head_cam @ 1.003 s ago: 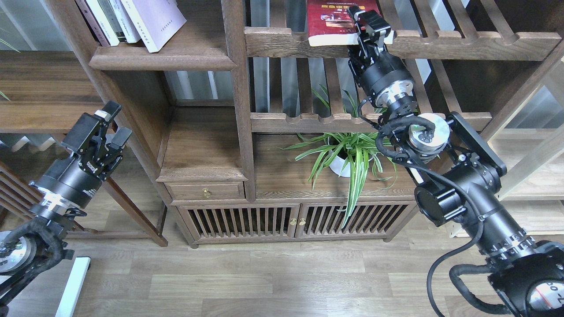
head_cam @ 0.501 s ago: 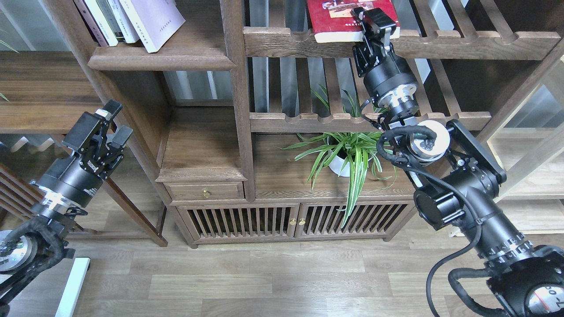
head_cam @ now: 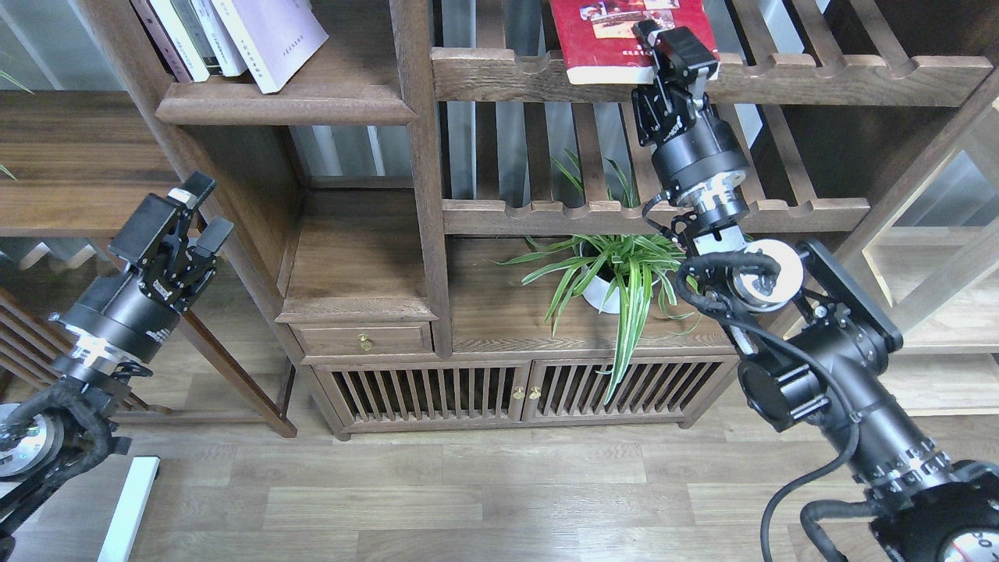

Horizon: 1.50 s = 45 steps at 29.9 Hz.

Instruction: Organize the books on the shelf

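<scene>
A red book (head_cam: 613, 39) with small photos lies flat on the upper slatted rack, its front edge over the notched rail. My right gripper (head_cam: 677, 61) reaches up to the book's front right corner and is shut on it. Several books lean to the left on the solid dark-brown shelf (head_cam: 289, 105) at the upper left. Outermost among them is a pale lavender one (head_cam: 273, 31), with white ones (head_cam: 195, 31) behind it. My left gripper (head_cam: 195, 215) hovers open and empty, low at the left beside the bookcase's slanted leg.
A potted spider plant (head_cam: 616, 281) stands on the cabinet top below my right arm. A second notched slatted rail (head_cam: 546, 215) crosses behind my right wrist. A vertical post (head_cam: 421, 156) divides the solid shelf from the slatted racks.
My right gripper has moved right and slightly up, and the red book has shifted right with it. The left arm has barely moved.
</scene>
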### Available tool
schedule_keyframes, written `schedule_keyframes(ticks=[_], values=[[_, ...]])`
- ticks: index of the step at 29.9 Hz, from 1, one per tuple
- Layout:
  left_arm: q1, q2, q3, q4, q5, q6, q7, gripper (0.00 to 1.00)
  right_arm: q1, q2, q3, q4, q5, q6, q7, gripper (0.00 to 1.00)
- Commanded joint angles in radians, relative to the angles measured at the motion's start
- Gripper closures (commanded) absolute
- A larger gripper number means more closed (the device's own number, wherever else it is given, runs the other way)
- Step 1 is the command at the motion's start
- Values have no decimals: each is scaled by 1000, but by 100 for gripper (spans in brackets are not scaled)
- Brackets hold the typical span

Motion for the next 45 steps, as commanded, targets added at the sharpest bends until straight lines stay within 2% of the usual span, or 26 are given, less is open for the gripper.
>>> schedule_keyframes(ticks=[1,5,12,37,45], values=[[-16,-6,2,-5,5,0,0,2,-28,2,-3,23,1,137,0,96],[-34,-29,1,-5,20,0,0,2,-86,-5,-4,43,-2,245,-3,96],[-63,-103,-3,-1,83,0,2,2,-158,-28,-17,52,-5,245,-5,96],[-241,-350,11,25,223,0,3,2,-158,110,-155,66,-135,245,-14,98],[-284,-419,16,36,249,0,5,2,-178,95,-175,66,-150,245,-14,98]])
